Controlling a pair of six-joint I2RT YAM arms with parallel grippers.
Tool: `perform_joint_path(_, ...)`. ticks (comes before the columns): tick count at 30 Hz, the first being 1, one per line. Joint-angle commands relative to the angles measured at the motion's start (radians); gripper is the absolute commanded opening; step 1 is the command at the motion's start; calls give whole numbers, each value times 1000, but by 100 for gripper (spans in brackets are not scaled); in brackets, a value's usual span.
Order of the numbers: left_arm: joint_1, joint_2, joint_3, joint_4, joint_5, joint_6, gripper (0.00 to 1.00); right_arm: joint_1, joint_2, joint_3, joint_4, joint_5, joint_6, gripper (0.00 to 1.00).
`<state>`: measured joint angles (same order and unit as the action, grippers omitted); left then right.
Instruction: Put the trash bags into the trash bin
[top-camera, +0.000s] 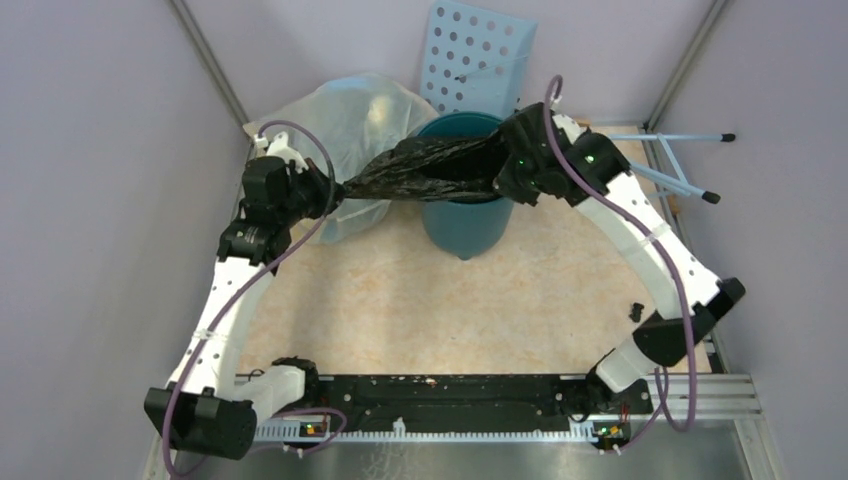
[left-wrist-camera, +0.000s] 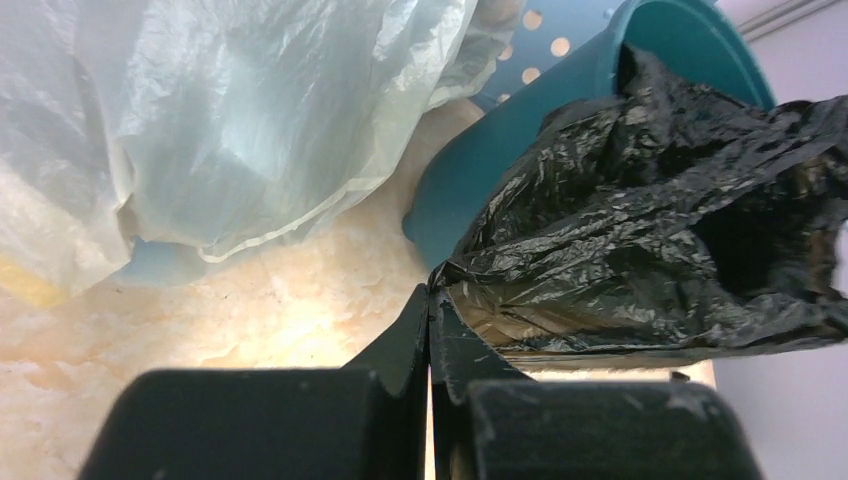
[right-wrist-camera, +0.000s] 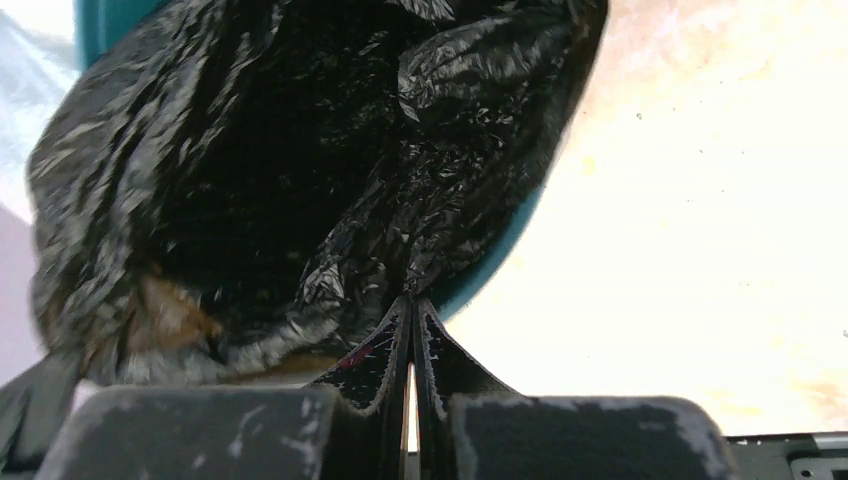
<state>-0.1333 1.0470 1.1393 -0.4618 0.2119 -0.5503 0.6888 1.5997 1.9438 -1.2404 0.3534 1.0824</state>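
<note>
Crinkled glossy black plastic trash bag (top-camera: 425, 172) stretched above round teal plastic bin (top-camera: 462, 228), left end effector (left-wrist-camera: 432, 292) pinching one end, right end effector (right-wrist-camera: 412, 297) pinching the other

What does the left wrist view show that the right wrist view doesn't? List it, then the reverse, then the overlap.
Left wrist only: the translucent bag, the perforated panel, and the left gripper, jaws shut on the trash bag. Right wrist only: the right gripper, jaws shut on another edge of that bag. Both: the trash bag against the trash bin, and the table.
</note>
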Motion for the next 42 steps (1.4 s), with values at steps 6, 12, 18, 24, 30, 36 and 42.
perform_joint_path(6, 3, 157, -21, 243, 143, 13, 0, -19, -325, -282, 16, 42, -44, 0)
perform_joint_path(12, 1, 276, -29, 317, 200, 68, 0, -37, -369, -473, 147, 14, -41, 0)
perform_joint_path(18, -1, 415, 3, 352, 240, 83, 0, -80, -358, -605, 354, -18, -121, 0)
perform_joint_path(24, -42, 530, 32, 448, 300, 46, 0, -192, -451, -737, 585, -171, -245, 0)
perform_joint_path(30, -74, 562, 103, 424, 303, 76, 0, -270, -541, -713, 585, -291, -383, 38)
perform_joint_path(36, -73, 530, 102, 363, 243, 107, 15, -284, -592, -651, 616, -310, -508, 48)
perform_joint_path(42, -63, 503, 97, 222, 79, 77, 42, -302, -483, -517, 632, -349, -647, 54)
